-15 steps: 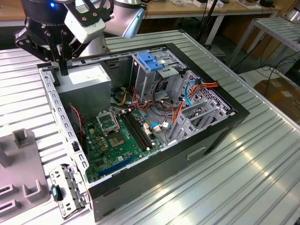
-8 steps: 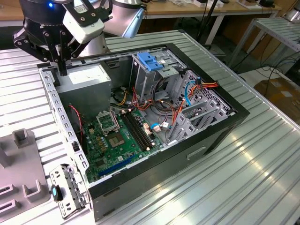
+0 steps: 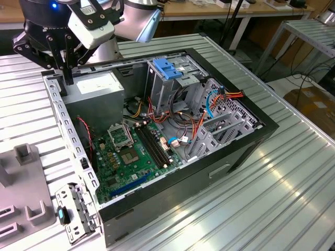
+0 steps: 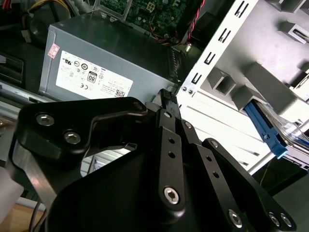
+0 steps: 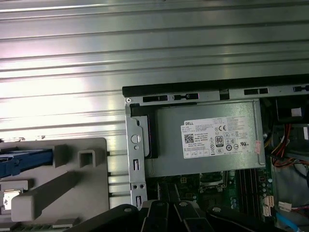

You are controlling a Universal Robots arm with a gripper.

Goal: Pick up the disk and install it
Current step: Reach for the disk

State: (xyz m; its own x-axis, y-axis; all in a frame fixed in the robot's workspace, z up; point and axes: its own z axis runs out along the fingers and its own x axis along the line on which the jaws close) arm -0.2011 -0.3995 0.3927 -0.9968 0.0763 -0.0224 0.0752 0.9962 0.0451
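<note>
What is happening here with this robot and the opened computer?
A robot arm hangs over the open computer case. Its gripper is shut and empty, at the case corner beside the grey power supply. A blue rail, likely the disk's, lies in the grey holder outside the case, not yet picked up.

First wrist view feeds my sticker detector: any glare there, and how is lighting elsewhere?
First wrist view: a glare band washes out the ribbed table, though the power supply sticker is evenly lit. Exterior view: sheen on the table, case interior shaded. Second wrist view: the pale fixture nearly blows out.
</note>
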